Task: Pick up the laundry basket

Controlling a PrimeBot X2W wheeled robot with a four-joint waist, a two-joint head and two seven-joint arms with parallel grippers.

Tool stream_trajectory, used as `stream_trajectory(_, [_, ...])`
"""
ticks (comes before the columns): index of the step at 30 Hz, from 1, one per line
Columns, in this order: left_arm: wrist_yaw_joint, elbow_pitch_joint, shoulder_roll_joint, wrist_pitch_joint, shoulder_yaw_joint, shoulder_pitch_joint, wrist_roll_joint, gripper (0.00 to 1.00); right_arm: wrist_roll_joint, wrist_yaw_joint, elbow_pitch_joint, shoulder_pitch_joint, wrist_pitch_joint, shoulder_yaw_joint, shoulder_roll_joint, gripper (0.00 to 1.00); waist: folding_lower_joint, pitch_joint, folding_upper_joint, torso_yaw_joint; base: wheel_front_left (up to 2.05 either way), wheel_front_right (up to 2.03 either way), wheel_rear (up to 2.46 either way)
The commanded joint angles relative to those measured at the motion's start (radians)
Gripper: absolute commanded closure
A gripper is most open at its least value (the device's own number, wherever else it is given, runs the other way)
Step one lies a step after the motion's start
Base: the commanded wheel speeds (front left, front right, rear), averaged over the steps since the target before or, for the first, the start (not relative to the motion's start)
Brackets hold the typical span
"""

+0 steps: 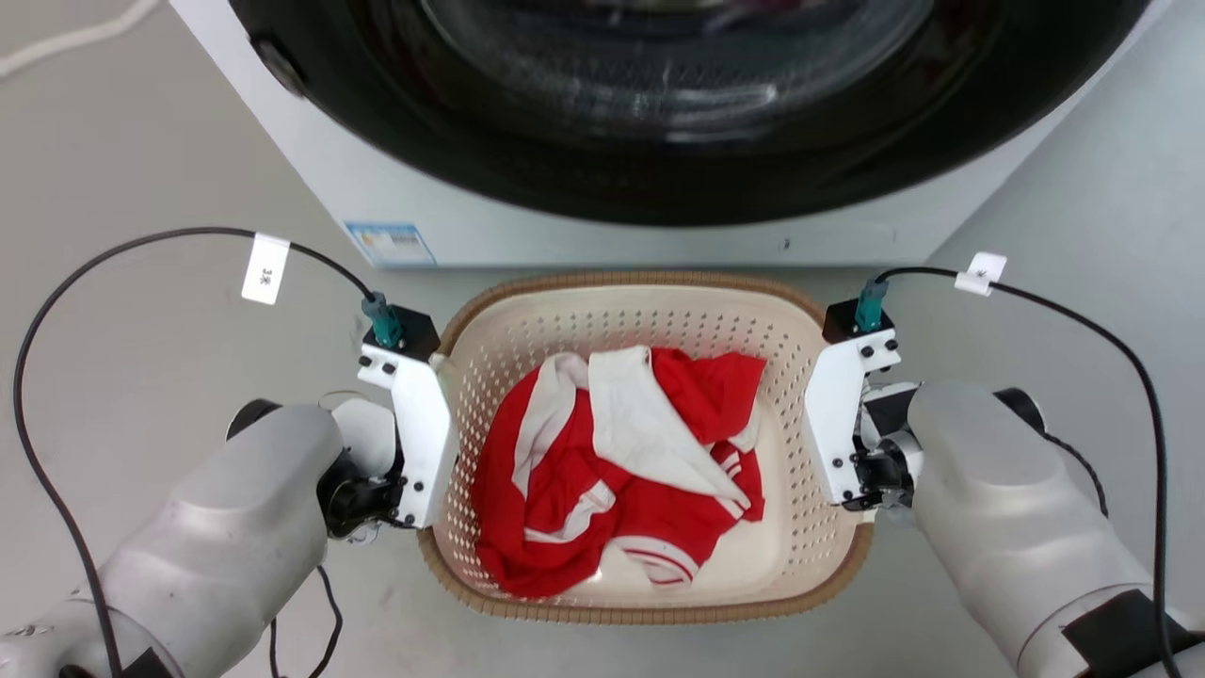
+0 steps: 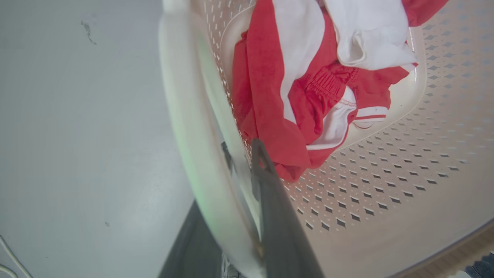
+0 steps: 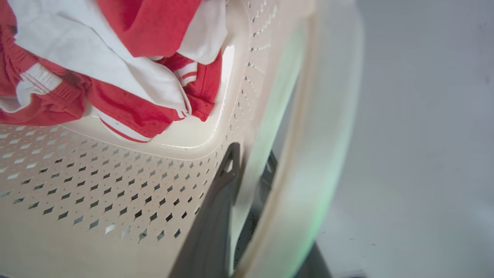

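Item: the laundry basket [image 1: 650,282], cream and perforated with a brown rim, being lifted off the floor [image 1: 141,169] with the washer [image 1: 602,217] just beyond it at 12 o'clock. Contents: one red-and-white garment [image 1: 612,471], heaped loosely at the middle. Left tool [image 2: 241,148]: at the basket's 9 o'clock side, one dark finger inside the perforated wall and the other outside, with the left handle [image 2: 181,116] between them; narrowed onto that side and apparently gripping it. Right tool [image 3: 251,154]: the same at 3 o'clock, astride the wall and the right handle [image 3: 328,116] and closed on them. Step in hand, by judgement: the lift. Handling notes: raise both arms together and at one rate so the rim stays level. Keep the pinch firm, since thin plastic may flex and slip. Draw slightly toward 6 o'clock to stay off the washer front. The garment is light and low, so unlikely to spill.
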Motion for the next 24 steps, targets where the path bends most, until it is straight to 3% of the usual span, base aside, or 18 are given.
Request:
stream_trajectory(1, [-0.003,-0.009,0.018,0.009,-0.006,0.008,0.005,1.0,-0.002,0.0,-0.001,0.019,0.011,0.016,-0.015,1.0,0.0002,-0.11,0.0,-0.002,0.0,0.0,0.0])
stream_trajectory(14, [-0.006,-0.086,0.069,0.108,-0.034,0.113,-0.079,1.0,0.126,0.001,-0.035,0.103,0.092,0.097,-0.014,1.0,0.0002,-0.343,0.0,-0.019,0.0,0.0,0.0])
stream_trajectory(24, [-0.007,-0.104,0.067,0.202,-0.037,0.15,-0.13,1.0,0.196,0.001,-0.066,0.121,0.178,0.158,-0.011,1.0,0.0002,-0.389,0.0,-0.031,0.0,0.0,0.0])
